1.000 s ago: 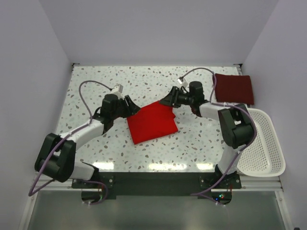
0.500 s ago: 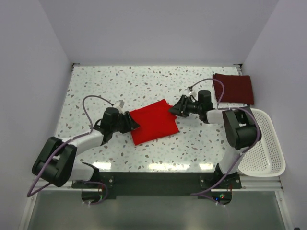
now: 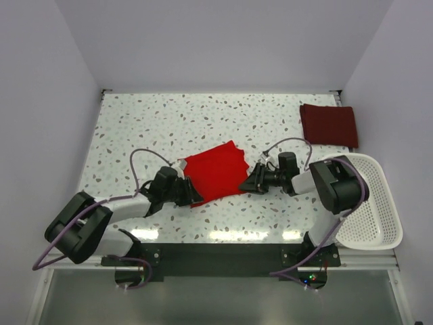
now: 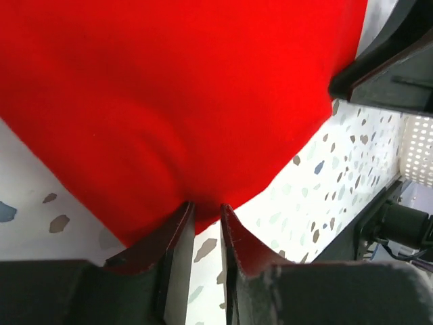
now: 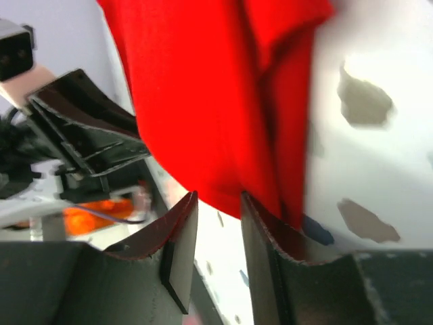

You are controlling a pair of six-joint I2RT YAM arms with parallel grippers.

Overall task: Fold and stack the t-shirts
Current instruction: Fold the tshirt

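Observation:
The bright red t-shirt (image 3: 213,170) lies folded into a rough square at the table's middle. My left gripper (image 3: 193,197) is at its near left corner, jaws nearly closed and over the cloth edge (image 4: 203,196). My right gripper (image 3: 248,184) is at its near right corner, jaws narrow with the red edge (image 5: 226,203) between the tips. The dark maroon t-shirt (image 3: 329,124) lies folded at the far right, apart from both grippers.
A white slatted basket (image 3: 371,203) stands at the right edge beside the right arm. White walls close the table at the left, back and right. The speckled tabletop (image 3: 169,122) is bare to the far left.
Both grippers have moved toward the near edge along the red shirt's sides, from its far corners to its near corners. The shirt has stayed about in place.

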